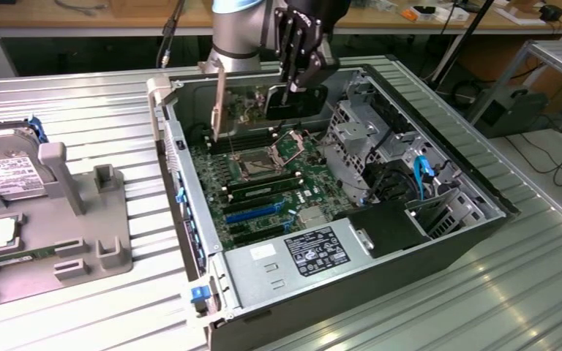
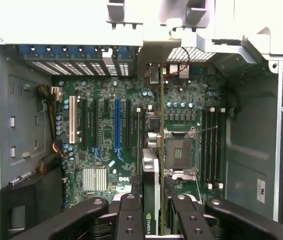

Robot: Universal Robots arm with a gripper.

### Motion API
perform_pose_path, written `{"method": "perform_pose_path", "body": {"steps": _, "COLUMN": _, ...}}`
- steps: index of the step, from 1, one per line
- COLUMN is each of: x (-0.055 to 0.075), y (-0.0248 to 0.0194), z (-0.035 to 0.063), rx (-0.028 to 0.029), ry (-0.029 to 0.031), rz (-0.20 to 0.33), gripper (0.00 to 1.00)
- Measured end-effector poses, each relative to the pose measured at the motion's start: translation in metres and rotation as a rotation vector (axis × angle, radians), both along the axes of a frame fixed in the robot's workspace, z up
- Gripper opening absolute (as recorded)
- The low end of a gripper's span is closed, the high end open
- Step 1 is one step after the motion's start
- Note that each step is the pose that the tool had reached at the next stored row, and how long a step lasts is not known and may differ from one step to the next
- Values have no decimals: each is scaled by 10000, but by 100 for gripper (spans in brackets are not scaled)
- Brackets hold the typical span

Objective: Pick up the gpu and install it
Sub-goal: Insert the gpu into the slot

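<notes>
Holding the gpu (image 1: 261, 102) on edge above the open computer case (image 1: 456, 183), over the motherboard (image 1: 252, 183), the hand (image 1: 296, 77) pinching the card between its fingers (image 1: 306, 51) near the cooler end. Hanging with the pale metal bracket (image 1: 219, 102) pointing down toward the case wall on the exterior view's left, not yet seated in any slot.

Judging the card as light and stiff but fragile: bare board, exposed components, a contact edge not to be scraped. Gripping best across the flat faces at the cooler body, as here, keeping clear of the contacts and the thin bracket, which would probably bend or slip.

Showing in the exterior view the height of the card above the board, the tilt of the bracket, and the side table (image 1: 85, 110) with a silver hard drive (image 1: 8, 179) resting in a grey holder (image 1: 96, 219). Showing in the wrist view the card edge-on (image 2: 154, 200) running between the fingers (image 2: 131, 220), lying beside the processor socket (image 2: 180, 152) rather than over the blue expansion slot (image 2: 117, 125), a lateral offset hard to judge from outside.
</notes>
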State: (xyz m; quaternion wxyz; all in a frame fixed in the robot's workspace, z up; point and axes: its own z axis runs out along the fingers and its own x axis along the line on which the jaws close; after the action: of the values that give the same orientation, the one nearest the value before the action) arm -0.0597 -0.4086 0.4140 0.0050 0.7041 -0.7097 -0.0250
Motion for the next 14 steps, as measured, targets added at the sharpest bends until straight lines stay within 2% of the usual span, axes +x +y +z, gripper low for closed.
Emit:
{"method": "perform_pose_path", "body": {"steps": 3, "x": 0, "y": 0, "z": -1, "rx": -1, "ry": 0, "rz": -351, "gripper": 27}}
{"method": "perform_pose_path", "body": {"steps": 14, "x": 0, "y": 0, "z": -5, "rx": -1, "ry": 0, "rz": -375, "gripper": 27}}
